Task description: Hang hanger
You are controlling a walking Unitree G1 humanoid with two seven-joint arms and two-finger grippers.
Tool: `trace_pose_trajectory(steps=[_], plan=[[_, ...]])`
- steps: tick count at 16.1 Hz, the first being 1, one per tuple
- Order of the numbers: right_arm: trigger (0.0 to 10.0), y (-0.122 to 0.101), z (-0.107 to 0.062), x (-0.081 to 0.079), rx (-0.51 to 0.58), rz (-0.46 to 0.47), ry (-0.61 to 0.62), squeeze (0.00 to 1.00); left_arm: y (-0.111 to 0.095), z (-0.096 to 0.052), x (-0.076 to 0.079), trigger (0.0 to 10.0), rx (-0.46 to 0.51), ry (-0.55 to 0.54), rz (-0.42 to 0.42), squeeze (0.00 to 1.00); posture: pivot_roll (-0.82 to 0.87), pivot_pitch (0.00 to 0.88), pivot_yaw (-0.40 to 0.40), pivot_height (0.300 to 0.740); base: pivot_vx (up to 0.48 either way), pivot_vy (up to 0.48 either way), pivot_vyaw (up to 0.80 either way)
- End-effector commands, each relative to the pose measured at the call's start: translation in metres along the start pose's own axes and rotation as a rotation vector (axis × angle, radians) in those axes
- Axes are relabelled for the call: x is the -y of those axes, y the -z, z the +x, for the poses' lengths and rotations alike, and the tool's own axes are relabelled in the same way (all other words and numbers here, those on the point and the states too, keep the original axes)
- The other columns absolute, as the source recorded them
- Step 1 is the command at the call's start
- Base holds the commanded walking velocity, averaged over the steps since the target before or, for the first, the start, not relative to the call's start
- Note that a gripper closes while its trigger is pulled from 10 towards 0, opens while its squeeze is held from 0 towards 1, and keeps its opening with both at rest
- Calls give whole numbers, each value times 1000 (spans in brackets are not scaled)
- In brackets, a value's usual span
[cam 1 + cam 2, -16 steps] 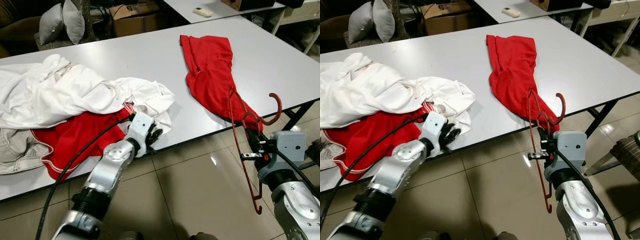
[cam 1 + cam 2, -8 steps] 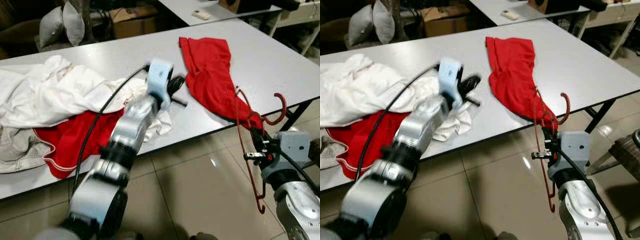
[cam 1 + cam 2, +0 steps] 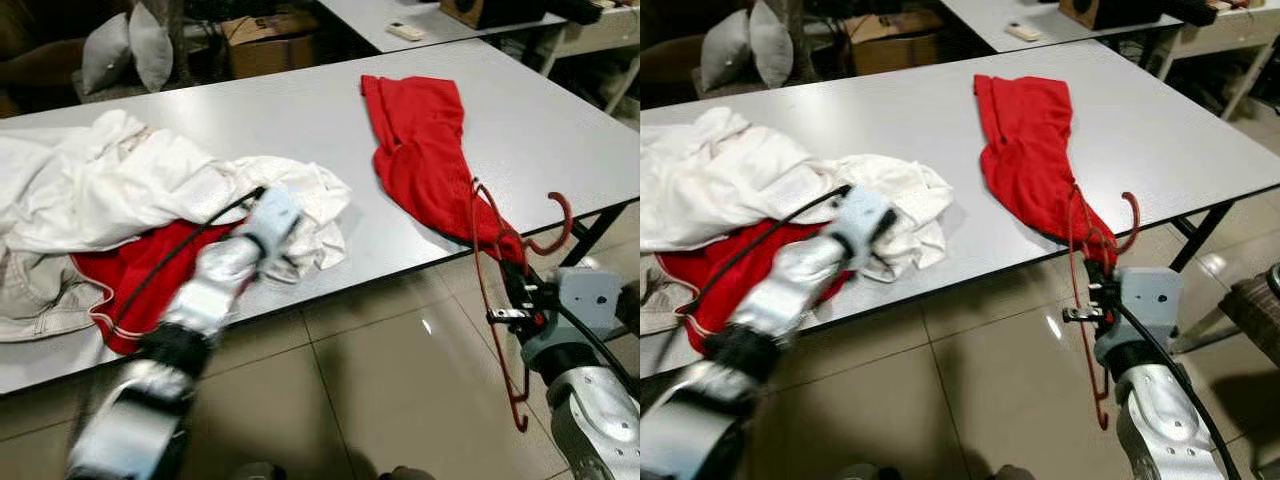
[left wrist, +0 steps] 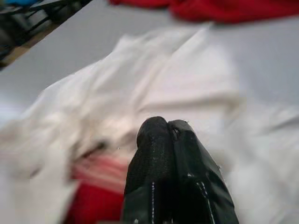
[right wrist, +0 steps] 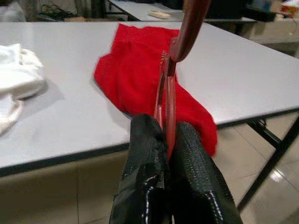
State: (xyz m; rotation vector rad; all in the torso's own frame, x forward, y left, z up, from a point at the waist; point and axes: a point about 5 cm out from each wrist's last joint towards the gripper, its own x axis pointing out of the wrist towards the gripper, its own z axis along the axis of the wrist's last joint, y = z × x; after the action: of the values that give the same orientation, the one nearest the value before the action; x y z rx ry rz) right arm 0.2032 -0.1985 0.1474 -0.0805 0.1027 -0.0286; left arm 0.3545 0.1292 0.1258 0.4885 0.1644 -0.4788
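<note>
In the left eye view, the right gripper (image 3: 515, 290) pinched the red hanger (image 3: 497, 290) at the table (image 3: 300, 120) edge, hook upward, its frame dangling toward the floor, probably so it stayed free for hanging; the red garment (image 3: 425, 150) lay just beside it. The left arm, bent and blurred, reached over the white clothes (image 3: 150, 185)

In the left wrist view, the left gripper (image 4: 169, 128) hovered above the white cloth, fingers pressed together, holding nothing

In the right wrist view, both fingers (image 5: 140, 149) clamped the hanger's wire near its neck
</note>
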Motion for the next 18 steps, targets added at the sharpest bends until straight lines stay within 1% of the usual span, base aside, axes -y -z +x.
trace_pose_trajectory(steps=[1, 3, 4, 5, 6, 7, 8, 9, 10, 11, 13, 14, 15, 16, 17, 18], plan=[[10000, -1, 3, -2, 9, 3, -16, 0, 1, -4, -4, 10000, -16, -66, 51, 0, -140, 37, 33, 740, 0, 0, 0], [10000, -1, 3, -4, 9, 4, -20, 0, 9, -7, -6, 10000, -50, -125, 52, 0, -138, 39, 37, 740, 0, 0, 0], [10000, -1, 2, -5, 8, 5, -22, 0, 17, -7, 1, 10000, -95, -121, 57, 0, -141, 39, 41, 740, 0, 0, 0], [10000, 0, 2, -5, 8, 5, -21, 0, 20, -6, 8, 10000, -115, -84, 61, 0, -143, 39, 43, 740, 0, 0, 0], [10000, 0, 1, -4, 8, 5, -19, 0, 22, -3, 26, 10000, -124, 12, 66, 0, -148, 37, 46, 740, 0, 0, 0], [10000, -1, 1, -4, 10, 3, -15, 0, 18, 3, 45, 10000, -101, 117, 53, 0, -153, 35, 49, 740, 0, 0, 0], [10000, -1, 0, -2, 12, 0, -11, 0, 10, 8, 61, 10000, -66, 184, 15, 0, -160, 32, 53, 740, 0, 0, 0], [10000, -2, 0, 0, 15, -4, -2, 0, -7, 17, 78, 10000, -20, 241, -7, 0, -170, 27, 58, 740, 0, 0, 0], [10000, -2, 0, 0, 15, -5, 0, 0, -12, 20, 82, 10000, -7, 256, -16, 0, -171, 26, 59, 740, 0, 0, 0], [10000, -2, -1, 1, 16, -9, 5, 0, -34, 31, 99, 10000, 44, 297, -55, 0, -181, 21, 63, 740, 0, 0, 0], [10000, -3, -1, 1, 20, -11, 10, 0, -54, 41, 107, 10000, 109, 283, -83, 0, -188, 15, 67, 740, 0, 0, 0], [10000, -3, -1, 1, 21, -11, 11, 0, -58, 43, 109, 10000, 125, 277, -90, 0, -188, 15, 67, 740, 0, 0, 0], [10000, -3, -1, 1, 23, -12, 14, 0, -69, 47, 109, 10000, 177, 231, -102, 0, -195, 8, 72, 740, 0, 0, 0], [10000, -4, -1, 1, 27, -12, 15, 0, -77, 47, 104, 10000, 234, 187, -135, 0, -196, 7, 74, 740, 0, 0, 0], [10000, -6, -1, 1, 37, -17, 10, 0, -80, 47, 99, 10000, 265, 168, -170, 0, -193, 6, 74, 740, 0, 0, 0], [10000, -8, 0, 1, 49, -27, -6, 0, -81, 45, 97, 10000, 291, 188, -202, 0, -191, 6, 74, 740, 0, 0, 0]])
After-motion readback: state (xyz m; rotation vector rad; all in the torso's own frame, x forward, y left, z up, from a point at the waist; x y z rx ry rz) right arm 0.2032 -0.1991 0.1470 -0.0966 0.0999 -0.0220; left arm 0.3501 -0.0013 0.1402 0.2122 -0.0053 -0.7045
